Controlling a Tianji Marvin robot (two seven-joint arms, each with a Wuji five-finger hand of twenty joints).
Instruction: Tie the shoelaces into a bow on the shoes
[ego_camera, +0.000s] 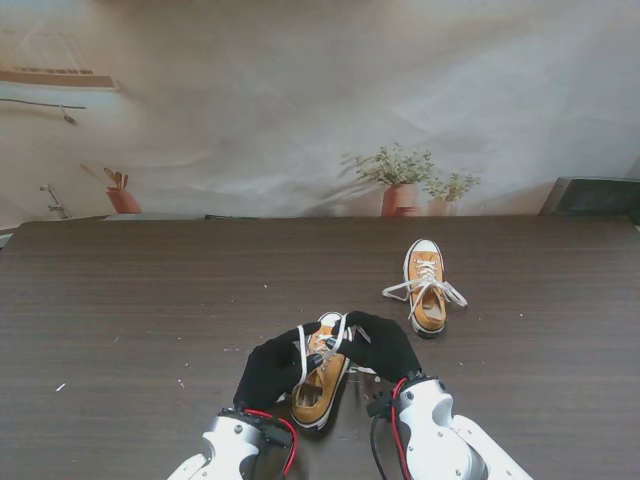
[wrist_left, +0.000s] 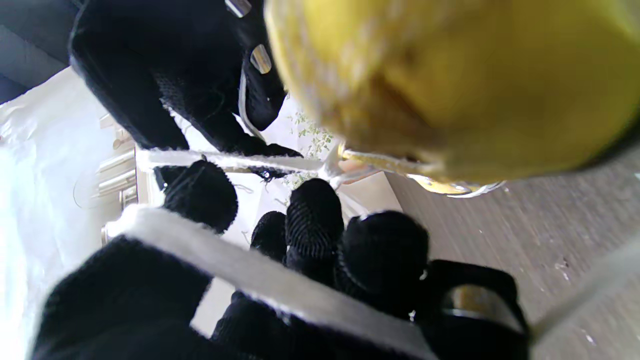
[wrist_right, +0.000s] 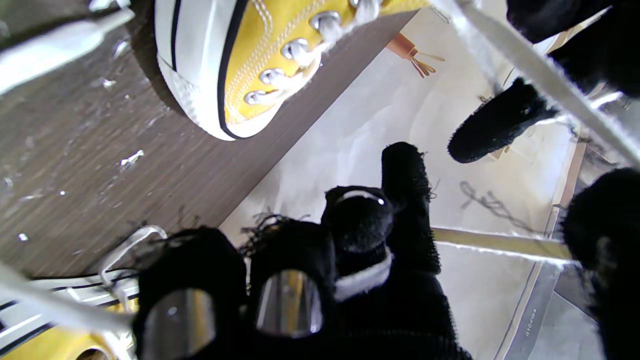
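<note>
Two mustard-yellow canvas low-top sneakers with white rubber toe caps stood on the dark wood-grain tabletop (ego_camera: 130, 300). The near sneaker (ego_camera: 322, 385) lay close to me, between the two black-gloved robot hands. The far sneaker (ego_camera: 427, 287) lay farther from me and to the right, well apart from the first, with its flat white laces (ego_camera: 400, 290) tied in a bow, a loop out to each side.

Progress, as judged: work on the near sneaker was under way and not complete. The left robot hand (ego_camera: 272, 368) grasped one strand of that shoe's flat white lace (ego_camera: 302, 352); the left wrist view showed the strand lying across the gloved fingers (wrist_left: 312, 220) and another strand stretched taut toward the shoe. The right robot hand (ego_camera: 380, 345) grasped the other strand, which passed between its fingers (wrist_right: 405, 200) in the right wrist view. Both hands met over the eyelet area. No finished bow was visible; whether a first crossing knot had been made could not be told, since the hands covered that area.

Remaining, as judged: form and tighten the bow on the near sneaker.

Containers: none was on the tabletop. The potted plants belonged to the printed backdrop (ego_camera: 300, 120)
</note>
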